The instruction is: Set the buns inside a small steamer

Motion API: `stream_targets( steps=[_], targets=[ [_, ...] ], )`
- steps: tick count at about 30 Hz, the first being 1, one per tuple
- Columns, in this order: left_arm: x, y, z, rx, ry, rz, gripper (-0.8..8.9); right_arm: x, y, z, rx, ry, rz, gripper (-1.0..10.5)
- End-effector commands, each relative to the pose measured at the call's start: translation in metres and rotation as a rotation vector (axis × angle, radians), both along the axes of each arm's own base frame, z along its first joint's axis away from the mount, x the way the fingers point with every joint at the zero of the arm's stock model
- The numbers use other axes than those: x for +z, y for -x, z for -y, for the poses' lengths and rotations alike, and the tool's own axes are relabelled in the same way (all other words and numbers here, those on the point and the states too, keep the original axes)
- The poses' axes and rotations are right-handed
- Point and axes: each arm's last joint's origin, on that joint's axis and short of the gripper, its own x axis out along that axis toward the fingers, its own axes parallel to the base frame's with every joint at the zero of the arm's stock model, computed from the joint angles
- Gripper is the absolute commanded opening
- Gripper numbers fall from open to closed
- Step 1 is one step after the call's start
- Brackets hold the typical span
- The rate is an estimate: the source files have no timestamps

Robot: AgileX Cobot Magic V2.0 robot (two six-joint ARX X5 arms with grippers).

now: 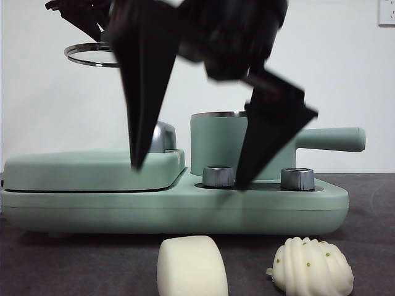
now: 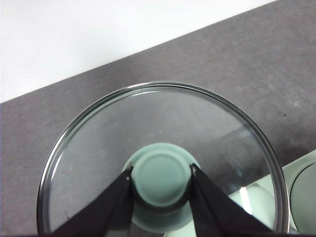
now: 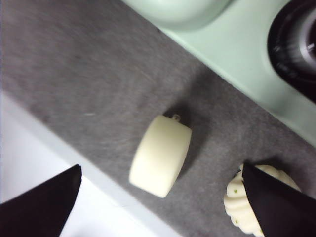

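Already holding the glass lid (image 2: 163,163) clear of the small steamer (image 1: 220,143), with the left claw (image 2: 161,174) clamped on its mint knob, high and off to the side in the front view, so leaving the pot's steel-rimmed mouth open for loading. Hanging spread wide above the counter (image 3: 89,74), the right claw (image 3: 163,197), jaws parted either side of the smooth bun (image 3: 161,155) and holding nothing. Judging this the reach for the first bun. Lying on the grey counter just in front of the appliance's base, both buns: the smooth one nearer the middle, the ridged bun (image 1: 313,267) with green dots just beside it, apart. Sitting at the back of the mint-green base (image 1: 173,206), the steamer, its straight handle pointing sideways. Standing between buns and pot, two steel dials (image 1: 218,176); beside them, the flat lidded griddle (image 1: 92,169). Needing a lift up and over these, likely, and care not to nudge the ridged bun close to one jaw.
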Motion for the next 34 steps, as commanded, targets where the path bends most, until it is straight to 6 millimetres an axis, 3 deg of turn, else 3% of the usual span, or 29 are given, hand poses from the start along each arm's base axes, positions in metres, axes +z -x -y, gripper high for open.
stream_targets(
  steps=[1, 11, 23, 27, 34],
  targets=[
    [0.014, 0.003, 0.0, -0.006, 0.02, 0.065, 0.54, -0.011, 0.0, -0.012, 0.009, 0.029, -0.021, 5.0],
    [0.014, 0.003, 0.0, -0.004, 0.022, 0.064, 0.54, -0.041, 0.004, -0.028, 0.053, 0.106, -0.069, 4.6],
    [0.014, 0.003, 0.0, 0.003, 0.034, 0.058, 0.54, -0.058, 0.002, -0.033, 0.082, 0.14, -0.085, 3.6],
    [0.014, 0.003, 0.0, 0.003, 0.034, 0.058, 0.54, -0.062, 0.002, -0.034, 0.083, 0.148, -0.091, 2.2],
    [0.014, 0.003, 0.0, 0.005, 0.036, 0.057, 0.54, -0.06, 0.001, -0.034, 0.08, 0.146, -0.097, 2.1]
  ],
)
